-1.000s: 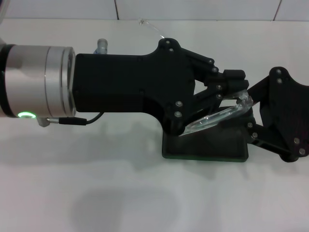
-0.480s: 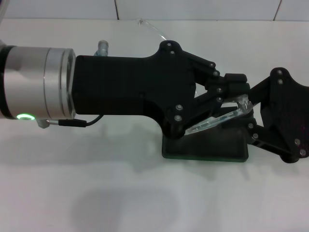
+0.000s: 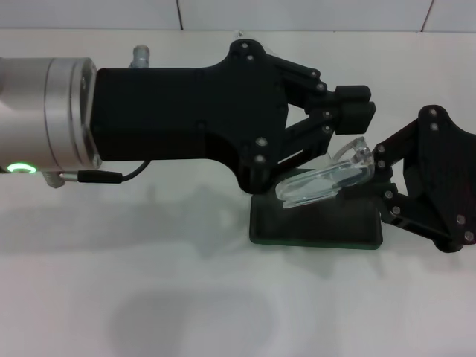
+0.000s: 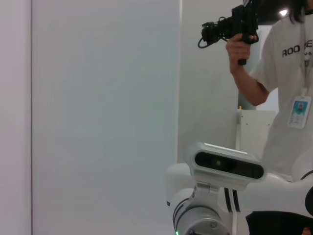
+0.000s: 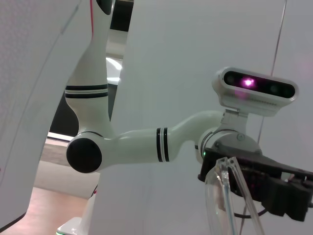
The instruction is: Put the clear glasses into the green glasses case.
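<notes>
Both grippers meet over green glasses case (image 3: 316,223): right gripper (image 3: 375,167) pinches clear glasses (image 3: 325,180), left gripper (image 3: 338,123) closed; lower flat, level.

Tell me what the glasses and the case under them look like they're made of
Glasses: likely clear, glossy plastic; the table shows through and the rims catch highlights.
Case: probably smooth hard plastic, very dark green; its flat surface has rounded corners.

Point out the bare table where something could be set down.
Free: the white table nearer the robot than the dark green rectangular glasses case. Crowded: above the case, where the left end effector, the right end effector and the transparent plastic glasses meet.
</notes>
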`<state>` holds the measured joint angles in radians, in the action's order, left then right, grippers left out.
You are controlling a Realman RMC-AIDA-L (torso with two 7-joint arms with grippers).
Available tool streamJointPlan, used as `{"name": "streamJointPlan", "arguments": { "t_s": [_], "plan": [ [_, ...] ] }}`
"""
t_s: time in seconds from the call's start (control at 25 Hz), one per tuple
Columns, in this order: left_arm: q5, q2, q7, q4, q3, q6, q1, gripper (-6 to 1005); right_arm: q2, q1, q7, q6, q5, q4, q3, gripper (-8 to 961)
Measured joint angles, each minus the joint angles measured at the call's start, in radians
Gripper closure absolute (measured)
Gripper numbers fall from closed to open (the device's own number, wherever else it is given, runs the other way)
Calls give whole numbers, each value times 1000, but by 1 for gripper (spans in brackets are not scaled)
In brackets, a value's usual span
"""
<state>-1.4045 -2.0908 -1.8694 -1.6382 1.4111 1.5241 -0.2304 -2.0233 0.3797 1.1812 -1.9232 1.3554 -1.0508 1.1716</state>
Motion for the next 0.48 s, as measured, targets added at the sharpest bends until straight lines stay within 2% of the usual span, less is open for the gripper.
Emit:
{"name": "streamJointPlan", "arguments": {
  "t_s": [0.48],
  "plan": [
    [7,0,2,-4,-12,0,4,920,0,-3,0,-2,0,1,1,904]
  ]
}}
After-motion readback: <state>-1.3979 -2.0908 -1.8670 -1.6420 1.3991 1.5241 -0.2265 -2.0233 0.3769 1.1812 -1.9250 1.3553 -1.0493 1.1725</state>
